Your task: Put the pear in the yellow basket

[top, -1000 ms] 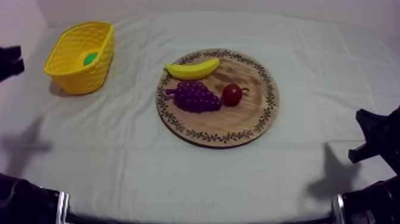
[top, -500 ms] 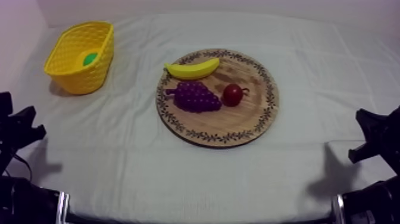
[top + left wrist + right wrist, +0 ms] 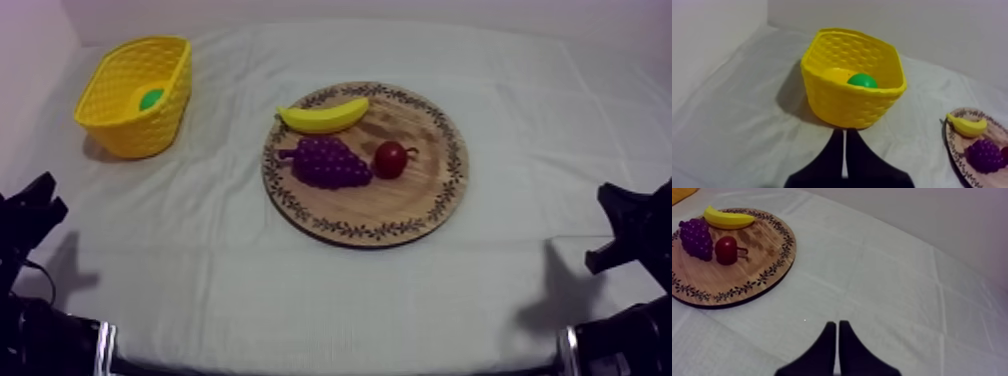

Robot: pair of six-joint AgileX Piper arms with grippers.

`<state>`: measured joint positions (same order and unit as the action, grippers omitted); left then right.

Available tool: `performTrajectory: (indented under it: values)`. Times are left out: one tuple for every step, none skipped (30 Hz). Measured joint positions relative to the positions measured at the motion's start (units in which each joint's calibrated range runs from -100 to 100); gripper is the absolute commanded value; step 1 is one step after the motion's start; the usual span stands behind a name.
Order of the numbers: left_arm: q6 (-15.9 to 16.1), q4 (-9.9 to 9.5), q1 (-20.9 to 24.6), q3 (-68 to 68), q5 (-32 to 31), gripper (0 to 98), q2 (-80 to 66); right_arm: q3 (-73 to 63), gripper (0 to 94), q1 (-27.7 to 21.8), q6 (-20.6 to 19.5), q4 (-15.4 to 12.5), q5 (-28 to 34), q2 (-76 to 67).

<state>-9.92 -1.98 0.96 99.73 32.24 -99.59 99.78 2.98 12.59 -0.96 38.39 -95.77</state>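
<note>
The green pear (image 3: 152, 98) lies inside the yellow basket (image 3: 140, 135) at the table's far left; in the left wrist view the pear (image 3: 862, 80) peeks over the basket's (image 3: 847, 105) near wall. The round wooden board (image 3: 420, 190) in the middle carries a banana (image 3: 322, 115), a bunch of grapes (image 3: 328, 162) and a small red fruit (image 3: 390, 158). My left gripper (image 3: 42, 192) hangs well above the table at the left edge, shut on nothing, its wedge (image 3: 844, 132) pointing at the basket from a short way off. My right gripper (image 3: 606, 192) hangs above the table at the right, shut and empty (image 3: 837, 323).
Bare grey-white cloth (image 3: 300, 290) stretches between both grippers and the board. The board's edge (image 3: 747, 295) lies well to one side of the right gripper. A pale wall rises behind the basket.
My left arm has mainly moved down, staying at the table's left edge. The right arm and the fruit have stayed still.
</note>
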Motion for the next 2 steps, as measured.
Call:
performTrajectory:
  values:
    - [-0.2,0.0,-0.1,0.0,-0.1,0.0,0.0,0.0,0.3,0.0,0.0,0.0,0.0,0.0]
    - [-0.4,0.0,-0.1,0.0,-0.1,0.0,-0.1,0.0,0.3,0.0,0.0,0.0,0.0,0.0]
